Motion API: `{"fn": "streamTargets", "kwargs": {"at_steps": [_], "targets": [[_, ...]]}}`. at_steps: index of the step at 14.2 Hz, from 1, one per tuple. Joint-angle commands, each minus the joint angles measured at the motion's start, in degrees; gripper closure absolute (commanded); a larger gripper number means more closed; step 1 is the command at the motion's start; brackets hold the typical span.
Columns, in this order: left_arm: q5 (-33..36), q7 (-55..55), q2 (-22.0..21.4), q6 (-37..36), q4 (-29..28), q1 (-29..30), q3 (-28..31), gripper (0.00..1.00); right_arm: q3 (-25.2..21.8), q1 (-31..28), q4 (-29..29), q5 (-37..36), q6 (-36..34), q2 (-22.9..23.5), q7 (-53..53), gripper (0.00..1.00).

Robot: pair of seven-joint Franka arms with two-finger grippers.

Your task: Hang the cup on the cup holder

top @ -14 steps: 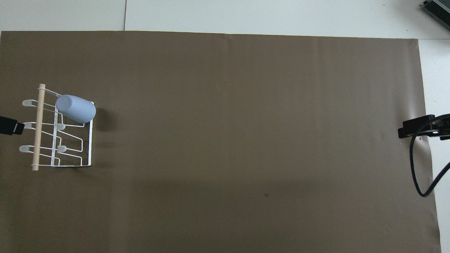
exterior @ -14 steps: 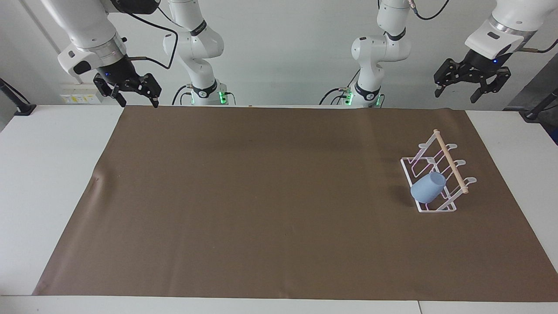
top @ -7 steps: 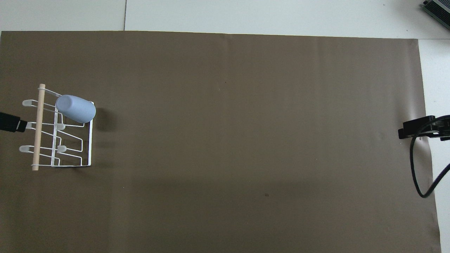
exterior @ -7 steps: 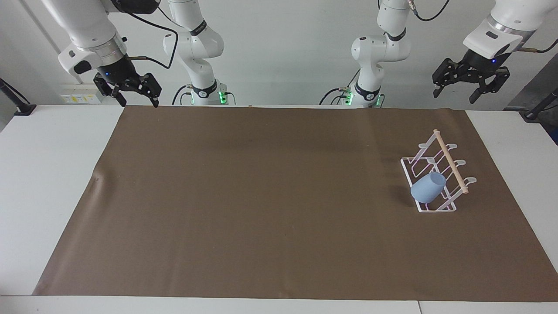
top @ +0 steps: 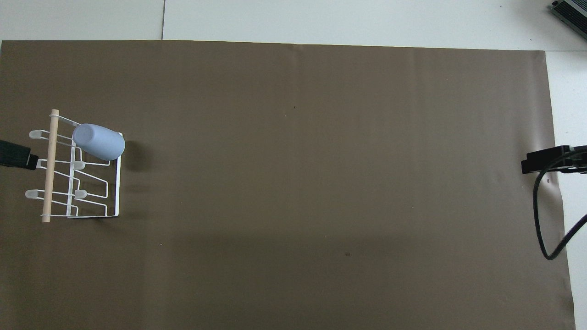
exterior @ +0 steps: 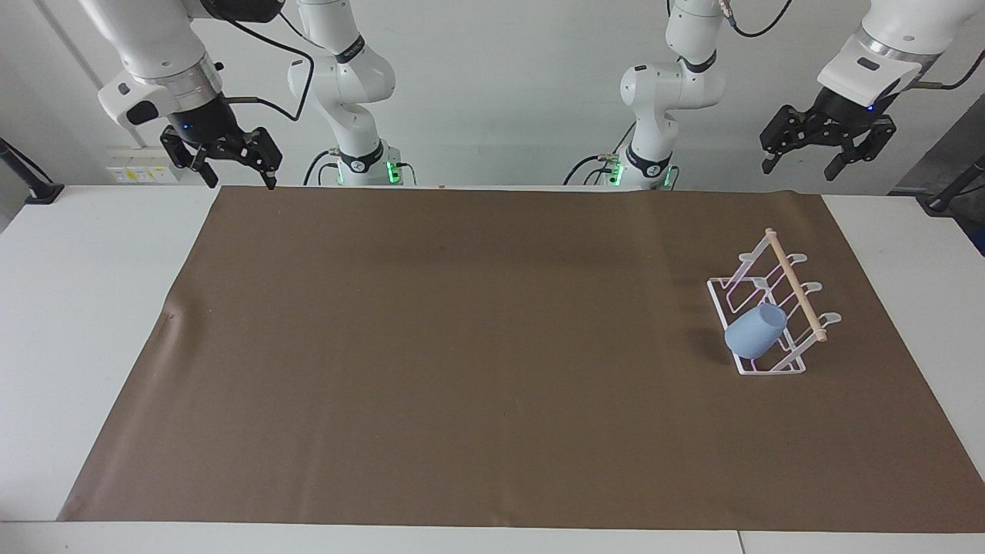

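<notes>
The light-blue cup (exterior: 755,331) hangs tilted on a prong of the white wire cup holder (exterior: 793,283), on the prong row farthest from the robots, at the left arm's end of the table. Both also show in the overhead view, the cup (top: 98,142) and the holder (top: 49,174). My left gripper (exterior: 800,169) is open and empty, raised high at the left arm's end of the table, well apart from the holder; only its tip (top: 16,155) shows from above. My right gripper (exterior: 241,183) is open and empty, raised at the right arm's end, and it also shows from above (top: 545,159).
A brown mat (exterior: 462,346) covers most of the white table (exterior: 77,308). A black cable (top: 541,220) hangs from the right arm over the mat's edge. A grey device (top: 571,11) sits at the table's corner farthest from the robots.
Both grippers have kept about the same height and stayed open. The cup and the holder have not moved.
</notes>
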Motion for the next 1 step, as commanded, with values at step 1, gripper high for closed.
{"fn": "streamTargets", "kwargs": {"at_steps": [1], "targets": [[1.50, -1.01, -0.12, -1.13, 0.50, -0.72, 0.17, 0.00, 0.10, -0.22, -0.76, -0.80, 0.41, -0.92, -0.54, 0.00]]}}
